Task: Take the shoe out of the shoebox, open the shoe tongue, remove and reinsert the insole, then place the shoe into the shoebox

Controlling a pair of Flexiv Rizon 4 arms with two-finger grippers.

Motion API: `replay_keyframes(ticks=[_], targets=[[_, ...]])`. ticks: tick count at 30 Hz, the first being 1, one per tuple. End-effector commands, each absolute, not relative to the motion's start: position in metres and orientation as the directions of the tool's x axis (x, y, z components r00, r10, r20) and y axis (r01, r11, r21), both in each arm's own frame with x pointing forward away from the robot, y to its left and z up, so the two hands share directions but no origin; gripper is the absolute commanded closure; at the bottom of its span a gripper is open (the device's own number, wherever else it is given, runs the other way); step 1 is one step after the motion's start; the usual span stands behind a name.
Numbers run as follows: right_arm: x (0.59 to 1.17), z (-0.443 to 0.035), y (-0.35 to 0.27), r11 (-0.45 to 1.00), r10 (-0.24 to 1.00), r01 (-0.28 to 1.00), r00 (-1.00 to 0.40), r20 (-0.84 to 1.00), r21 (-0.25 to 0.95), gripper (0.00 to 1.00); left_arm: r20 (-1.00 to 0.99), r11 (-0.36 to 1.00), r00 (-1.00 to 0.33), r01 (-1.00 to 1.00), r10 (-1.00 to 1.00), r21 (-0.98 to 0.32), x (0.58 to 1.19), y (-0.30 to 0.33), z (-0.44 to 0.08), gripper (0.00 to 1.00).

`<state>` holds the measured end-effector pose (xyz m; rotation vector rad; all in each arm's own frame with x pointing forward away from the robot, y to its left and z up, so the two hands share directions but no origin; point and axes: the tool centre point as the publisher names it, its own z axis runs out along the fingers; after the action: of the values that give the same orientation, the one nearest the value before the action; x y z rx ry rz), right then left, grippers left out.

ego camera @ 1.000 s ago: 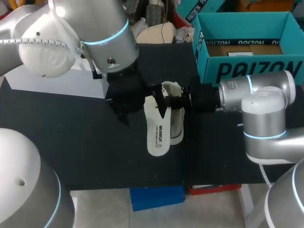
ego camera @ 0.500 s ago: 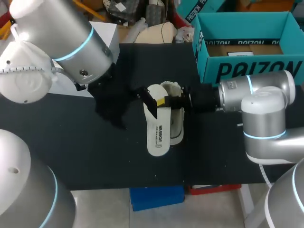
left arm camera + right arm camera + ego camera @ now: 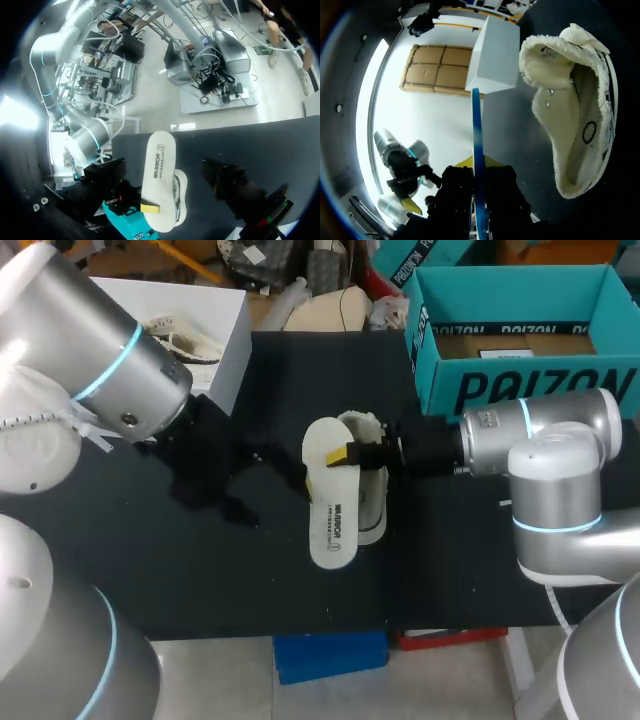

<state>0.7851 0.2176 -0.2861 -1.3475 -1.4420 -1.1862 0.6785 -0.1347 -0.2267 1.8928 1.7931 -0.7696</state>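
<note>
The right fingers [image 3: 338, 453] grasp the insole [image 3: 330, 505] near one end, holding it edge-on between them, just beside the white shoe [image 3: 575, 115] lying open-mouthed on the desk [image 3: 200, 570], likely for reinsertion. The left fingers [image 3: 240, 510] hang released, well apart.

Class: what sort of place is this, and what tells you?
Probably a robotics test bench: the left arm and right arm flank a black table, the right gripper holds an insole beside a shoe, a shoebox nearby.
</note>
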Motion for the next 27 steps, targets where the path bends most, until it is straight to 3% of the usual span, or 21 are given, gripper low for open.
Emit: replay_keyframes(ticks=[1, 13, 17, 27], targets=[[0.785, -0.286, 0.218, -0.014, 0.23, 0.995, -0.096, 0.968, 0.102, 1.0, -0.989, -0.098, -0.014, 0.995, 0.147, -0.028, 0.672, -0.127, -0.232, 0.0], [0.785, -0.286, 0.218, -0.014, 0.23, 0.995, -0.096, 0.968, 0.102, 1.0, -0.989, -0.098, -0.014, 0.995, 0.147, -0.028, 0.672, -0.127, -0.232, 0.0], [0.785, -0.286, 0.218, -0.014, 0.23, 0.995, -0.096, 0.968, 0.102, 1.0, -0.997, 0.015, 0.063, 0.998, 0.051, 0.064, 0.665, -0.116, -0.242, 0.0], [0.785, -0.286, 0.218, -0.014, 0.23, 0.995, -0.096, 0.968, 0.102, 1.0, -0.985, 0.126, 0.074, 0.991, -0.157, 0.055, 0.673, -0.103, -0.252, 0.0]])
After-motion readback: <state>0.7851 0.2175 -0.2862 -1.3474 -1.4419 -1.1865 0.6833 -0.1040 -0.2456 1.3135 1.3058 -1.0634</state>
